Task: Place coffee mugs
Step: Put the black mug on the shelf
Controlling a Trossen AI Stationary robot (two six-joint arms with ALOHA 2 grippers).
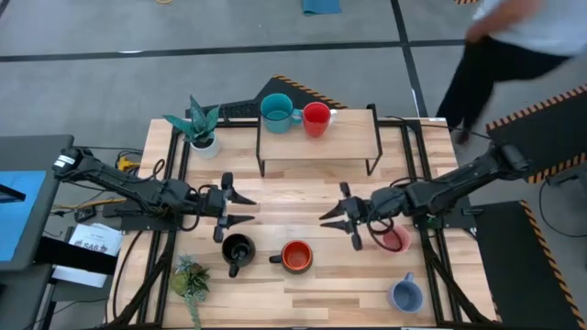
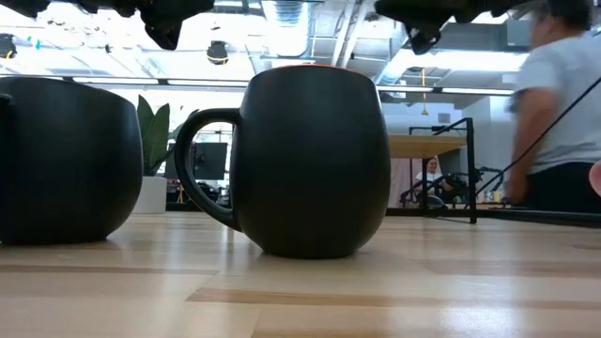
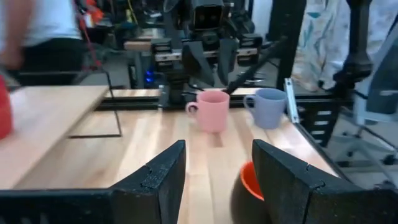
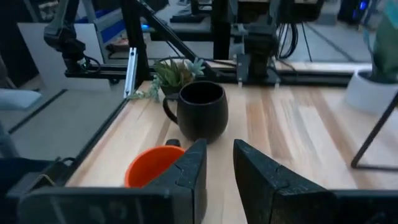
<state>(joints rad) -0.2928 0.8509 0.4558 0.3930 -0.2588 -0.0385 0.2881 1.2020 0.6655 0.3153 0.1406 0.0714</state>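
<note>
A teal mug [image 1: 276,112] and a red mug [image 1: 315,119] stand on a wooden riser shelf [image 1: 353,137] at the table's far side. On the table top stand a black mug [image 1: 238,249] [image 4: 202,111], an orange mug [image 1: 296,257] [image 4: 152,165], a pink mug [image 1: 394,240] [image 3: 211,110] and a light blue mug [image 1: 405,294] [image 3: 268,107]. My left gripper [image 1: 243,209] [image 3: 217,168] hovers open, just to the far side of the black mug. My right gripper [image 1: 328,218] [image 4: 219,162] hovers open left of the pink mug. Both grippers face each other and hold nothing.
A white pot with a green spiky plant [image 1: 202,128] sits at the far left corner, and a small succulent [image 1: 188,280] at the near left. The riser's black legs [image 1: 261,165] stand on the table. A person [image 1: 523,37] moves beyond the far right corner.
</note>
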